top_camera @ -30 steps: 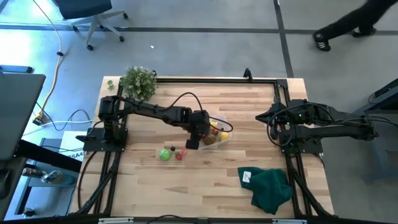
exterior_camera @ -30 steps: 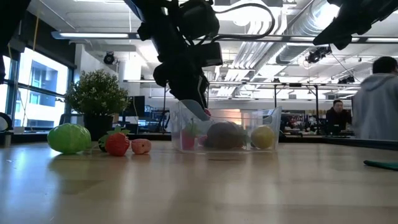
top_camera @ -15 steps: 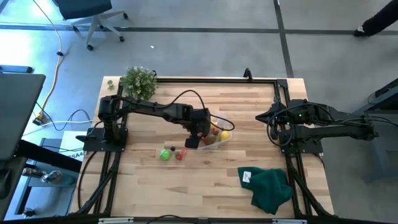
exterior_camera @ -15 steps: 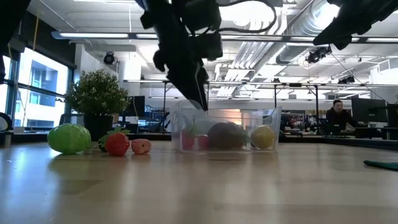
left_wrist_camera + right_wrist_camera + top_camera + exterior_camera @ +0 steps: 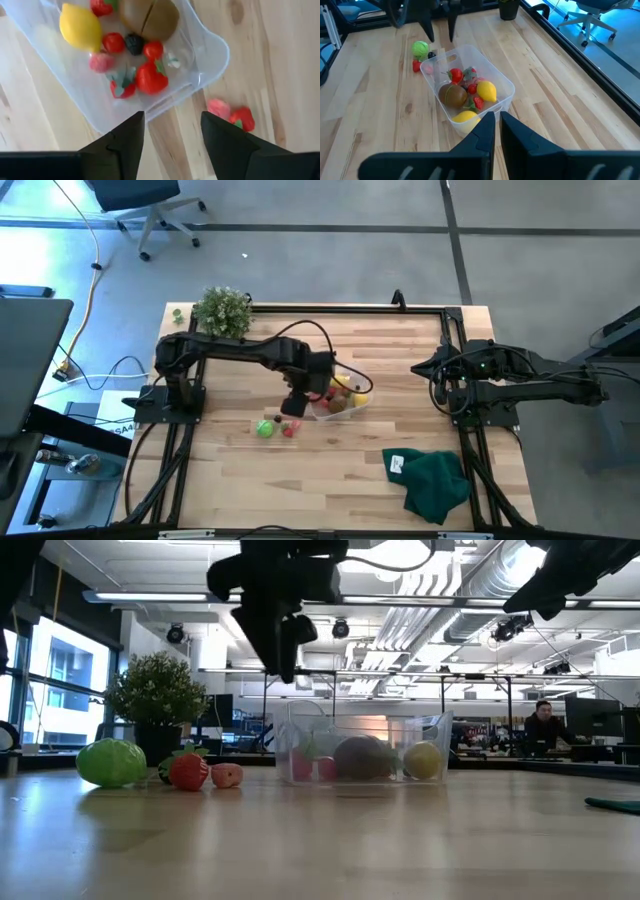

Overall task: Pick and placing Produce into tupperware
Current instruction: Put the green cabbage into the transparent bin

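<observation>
I take the tupperware [image 5: 338,398] as my landmark; it sits near the middle of the desk [image 5: 330,480], clear-walled and upright. Inside it I can see a yellow lemon [image 5: 80,26], a brown round piece [image 5: 149,18], a small dark berry [image 5: 134,44], a pink piece [image 5: 101,62] and several red ones, including a strawberry [image 5: 150,78] near the wall closest to my left arm.

My left gripper [image 5: 294,404] hangs above the desk just off the tub's left-hand corner, lifted clear of the rim. Its fingers [image 5: 122,142] stand apart with a plain gap between them, and I see nothing held there.

Still outside the tub, on its left side, lie the bright green piece [image 5: 264,428], a red strawberry [image 5: 288,431] and a small pink piece [image 5: 295,422], close together on the wood. From table height the green one [image 5: 110,762] is farthest from the tub and the pink one [image 5: 227,775] nearest.

My right gripper [image 5: 497,131] waits well to the right of the tub, pointed toward it, with its fingers pressed nearly together and holding nothing.

A potted plant [image 5: 222,311] stands at the desk's far left corner, well beyond the tub, and a dark green cloth [image 5: 436,482] lies near the front right, well apart from it.
</observation>
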